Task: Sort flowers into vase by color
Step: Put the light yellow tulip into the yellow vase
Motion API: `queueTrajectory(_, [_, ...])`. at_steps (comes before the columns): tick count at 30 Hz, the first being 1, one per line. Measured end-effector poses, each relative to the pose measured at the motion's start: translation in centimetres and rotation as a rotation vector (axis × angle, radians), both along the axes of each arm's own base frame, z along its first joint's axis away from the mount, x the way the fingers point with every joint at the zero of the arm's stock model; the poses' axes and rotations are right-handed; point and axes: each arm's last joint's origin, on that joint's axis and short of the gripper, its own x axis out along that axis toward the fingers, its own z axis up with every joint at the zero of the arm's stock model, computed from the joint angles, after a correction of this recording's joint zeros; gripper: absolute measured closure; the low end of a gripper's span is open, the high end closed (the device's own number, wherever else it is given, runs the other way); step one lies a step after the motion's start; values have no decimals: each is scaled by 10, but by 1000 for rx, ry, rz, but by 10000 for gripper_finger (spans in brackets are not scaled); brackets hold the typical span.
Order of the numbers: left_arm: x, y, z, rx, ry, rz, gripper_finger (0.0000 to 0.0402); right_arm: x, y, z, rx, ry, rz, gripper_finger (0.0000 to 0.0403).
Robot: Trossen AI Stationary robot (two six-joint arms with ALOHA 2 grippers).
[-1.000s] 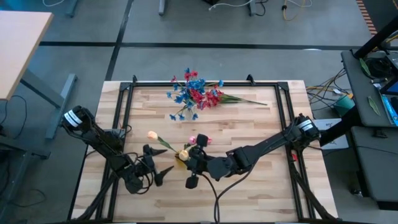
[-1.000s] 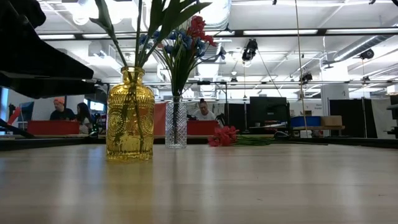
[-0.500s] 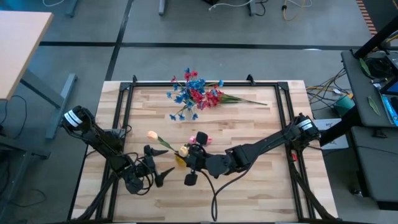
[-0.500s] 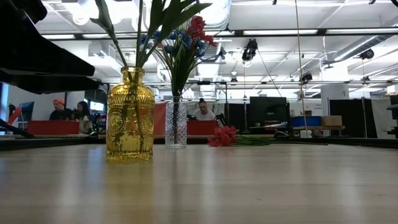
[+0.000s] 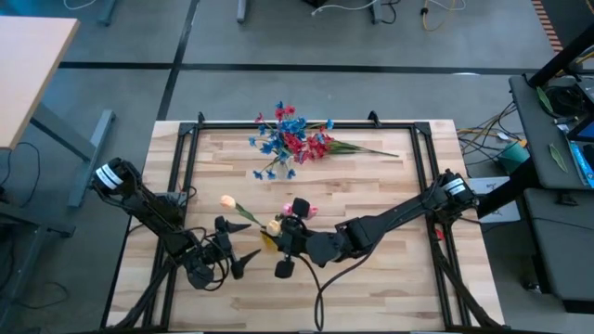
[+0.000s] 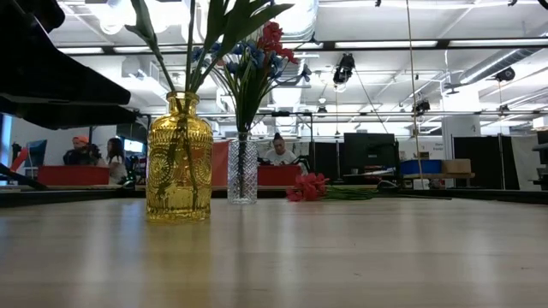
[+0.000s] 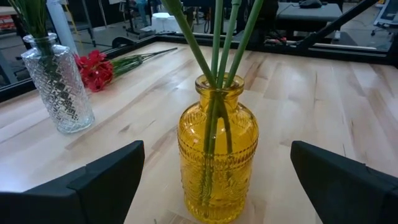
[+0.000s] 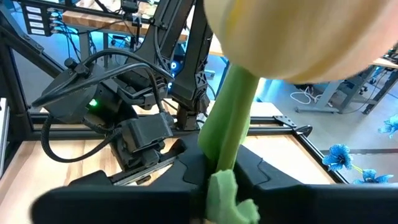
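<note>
Flowers (image 5: 292,141) in red and blue stand bunched at the far middle of the table (image 5: 390,186); in the low view their stems sit in a clear vase (image 6: 242,168), with loose red blooms (image 6: 308,186) lying on the wood beyond it. Four green stems (image 7: 217,43) stand in the amber vase (image 7: 217,155), nearer the front edge. No label, brand or writing can be read on either vase or on the arms.

Right gripper (image 5: 276,234) is well above the table, its arm stretched in from the right edge toward the amber vase. The right wrist view shows its fingers (image 8: 261,174) pinched against a cream tulip's (image 8: 292,34) stem just below the bud. A pink tulip (image 5: 227,200) leans out to the left of that vase.

Left gripper (image 5: 232,250) rests near the front left, jaws spread wide with nothing between them, facing the amber vase just beside it.
</note>
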Motion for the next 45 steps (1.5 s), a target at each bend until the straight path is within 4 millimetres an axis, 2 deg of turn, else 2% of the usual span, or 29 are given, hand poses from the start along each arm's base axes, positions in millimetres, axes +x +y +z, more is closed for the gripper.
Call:
queueTrajectory(17, [0, 0, 0, -15, -7, 4, 16, -3, 6, 0, -9, 11, 13, 148])
queueTrajectory(21, [0, 0, 0, -15, -7, 4, 16, -5, 8, 1, -10, 9, 18, 111])
queueTrajectory(25, [0, 0, 0, -16, -7, 4, 16, -5, 8, 2, -11, 8, 18, 90])
queueTrajectory(29, [0, 0, 0, -22, -10, 5, 15, -6, 8, 5, -13, 3, 19, 91])
queueTrajectory(33, [0, 0, 0, -23, -10, 6, 15, -5, 8, 14, -15, -7, 21, 111])
queueTrajectory(38, [0, 0, 0, -23, -10, 6, 15, -5, 7, 18, 5, 7, 27, 169])
queueTrajectory(45, [0, 0, 0, -22, -10, 6, 15, -4, 8, 13, 28, 14, 60, 244])
